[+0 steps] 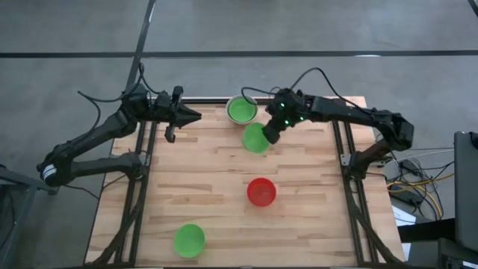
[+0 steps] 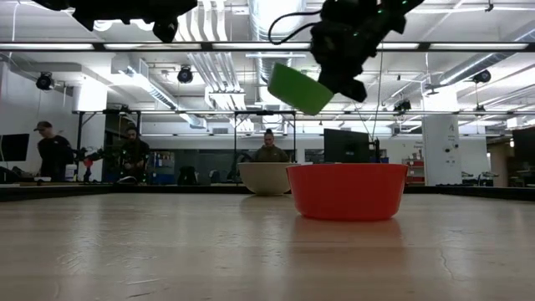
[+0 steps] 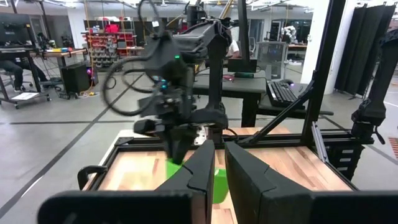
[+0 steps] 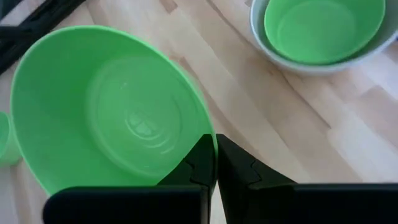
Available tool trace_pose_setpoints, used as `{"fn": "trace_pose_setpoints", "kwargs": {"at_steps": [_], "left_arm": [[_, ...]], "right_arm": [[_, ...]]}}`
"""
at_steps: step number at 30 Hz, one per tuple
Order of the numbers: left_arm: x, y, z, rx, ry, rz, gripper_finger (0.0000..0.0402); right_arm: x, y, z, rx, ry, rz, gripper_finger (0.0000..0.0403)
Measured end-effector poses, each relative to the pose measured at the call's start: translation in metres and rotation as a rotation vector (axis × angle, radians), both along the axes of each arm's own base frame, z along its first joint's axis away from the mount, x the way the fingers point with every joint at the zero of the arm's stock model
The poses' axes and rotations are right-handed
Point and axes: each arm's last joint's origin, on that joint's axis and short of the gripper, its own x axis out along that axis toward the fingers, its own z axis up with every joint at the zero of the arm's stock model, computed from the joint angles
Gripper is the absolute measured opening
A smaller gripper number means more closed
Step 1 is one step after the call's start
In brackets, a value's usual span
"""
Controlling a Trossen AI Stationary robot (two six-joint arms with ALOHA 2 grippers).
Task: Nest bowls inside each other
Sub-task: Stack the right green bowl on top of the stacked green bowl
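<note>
The left gripper waits narrowly parted and empty at the desk's far-left edge. One round green plastic bowl and the red plastic bowl remain loose. One green bowl already sits inside the white bowl. The right gripper pinches another green bowl's rim, airborne beside that stack.

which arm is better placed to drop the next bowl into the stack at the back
Right. Its hand is shut on the rim of a green bowl, lifted off the table just beside the white bowl that has a green one nested inside. The left hand is empty, farther away.
</note>
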Motion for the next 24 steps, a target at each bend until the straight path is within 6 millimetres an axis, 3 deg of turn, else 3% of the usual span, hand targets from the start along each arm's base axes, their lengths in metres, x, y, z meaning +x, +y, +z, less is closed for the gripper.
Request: {"fn": "trace_pose_setpoints", "kwargs": {"at_steps": [7, 15, 24], "left_arm": [[0.0, 0.0, 0.0, 0.0, 0.0, 0.0, 0.0044], [0.0, 0.0, 0.0, 0.0, 0.0, 0.0, 0.0044], [0.0, 0.0, 0.0, 0.0, 0.0, 0.0, 0.0044]], "right_arm": [[0.018, -0.038, -0.001, 0.042, -0.021, -0.035, 0.0008], [0.024, -0.076, -0.004, 0.06, -0.035, -0.097, 0.0008], [0.033, -0.101, -0.008, 0.072, -0.038, -0.133, 0.0008]]}}
